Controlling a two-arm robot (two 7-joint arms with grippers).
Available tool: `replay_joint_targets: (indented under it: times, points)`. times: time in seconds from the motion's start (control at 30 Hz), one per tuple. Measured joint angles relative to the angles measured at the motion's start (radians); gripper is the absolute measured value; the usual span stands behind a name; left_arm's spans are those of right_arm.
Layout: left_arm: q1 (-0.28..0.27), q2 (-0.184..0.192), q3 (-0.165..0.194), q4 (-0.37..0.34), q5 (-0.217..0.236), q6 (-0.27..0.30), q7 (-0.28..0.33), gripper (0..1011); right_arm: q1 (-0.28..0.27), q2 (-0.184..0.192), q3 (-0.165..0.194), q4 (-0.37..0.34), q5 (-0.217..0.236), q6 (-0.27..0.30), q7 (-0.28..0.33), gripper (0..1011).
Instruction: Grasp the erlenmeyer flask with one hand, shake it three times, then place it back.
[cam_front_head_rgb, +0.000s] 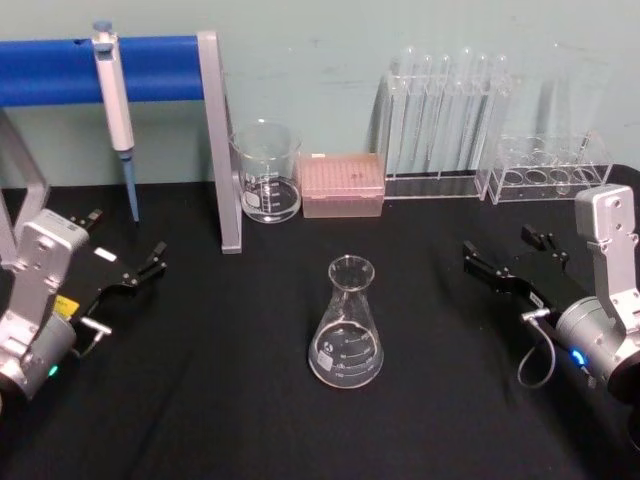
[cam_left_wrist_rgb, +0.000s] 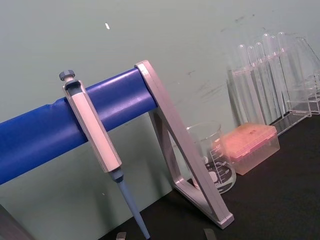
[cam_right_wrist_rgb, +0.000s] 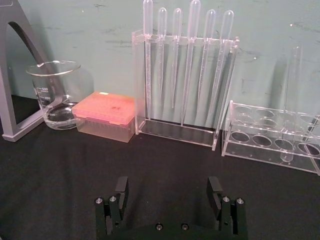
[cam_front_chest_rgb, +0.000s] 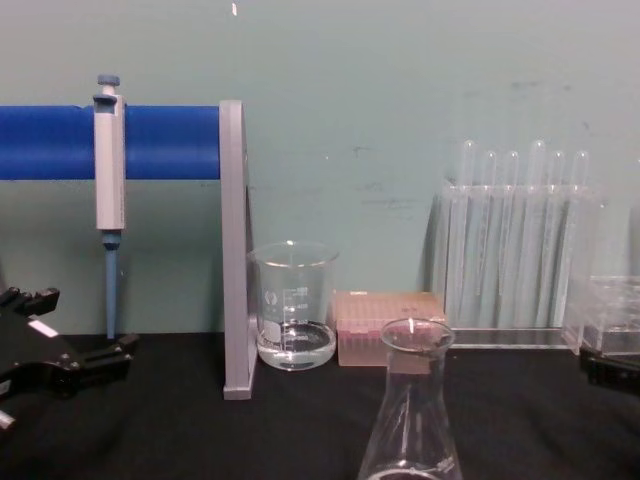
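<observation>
The erlenmeyer flask (cam_front_head_rgb: 347, 325) stands upright on the black table near the middle, with a little clear liquid in its wide base. The chest view has its neck and rim (cam_front_chest_rgb: 412, 400) close in front. My left gripper (cam_front_head_rgb: 128, 236) rests open at the table's left, well apart from the flask; it appears again at the left edge of the chest view (cam_front_chest_rgb: 85, 322). At the right, my right gripper (cam_front_head_rgb: 500, 243) is open too, a hand's width from the flask. The right wrist view has its fingers (cam_right_wrist_rgb: 121, 186) spread with nothing between them.
A glass beaker (cam_front_head_rgb: 267, 172) and a pink tip box (cam_front_head_rgb: 342, 185) stand behind the flask. A pipette (cam_front_head_rgb: 115, 100) hangs on a blue bar whose grey leg (cam_front_head_rgb: 222, 140) stands back left. A dropper rack (cam_front_head_rgb: 440, 125) and a tube rack (cam_front_head_rgb: 545, 165) are back right.
</observation>
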Motion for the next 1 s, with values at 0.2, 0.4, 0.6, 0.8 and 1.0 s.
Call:
replay_joint_targets:
  times: [0.2, 0.4, 0.6, 0.8, 1.0]
  points:
    - [0.0, 0.0, 0.0, 0.0, 0.0, 0.0, 0.0, 1001, 0.0, 0.0, 0.0, 0.0, 0.001, 0.0, 0.0, 1000]
    - [0.0, 0.0, 0.0, 0.0, 0.0, 0.0, 0.0, 1001, 0.0, 0.0, 0.0, 0.0, 0.001, 0.0, 0.0, 1000]
    - [0.0, 0.0, 0.0, 0.0, 0.0, 0.0, 0.0, 1001, 0.0, 0.0, 0.0, 0.0, 0.001, 0.0, 0.0, 1000]
    - [0.0, 0.0, 0.0, 0.0, 0.0, 0.0, 0.0, 1001, 0.0, 0.0, 0.0, 0.0, 0.001, 0.0, 0.0, 1000]
    - [0.0, 0.0, 0.0, 0.0, 0.0, 0.0, 0.0, 1001, 0.0, 0.0, 0.0, 0.0, 0.001, 0.0, 0.0, 1000]
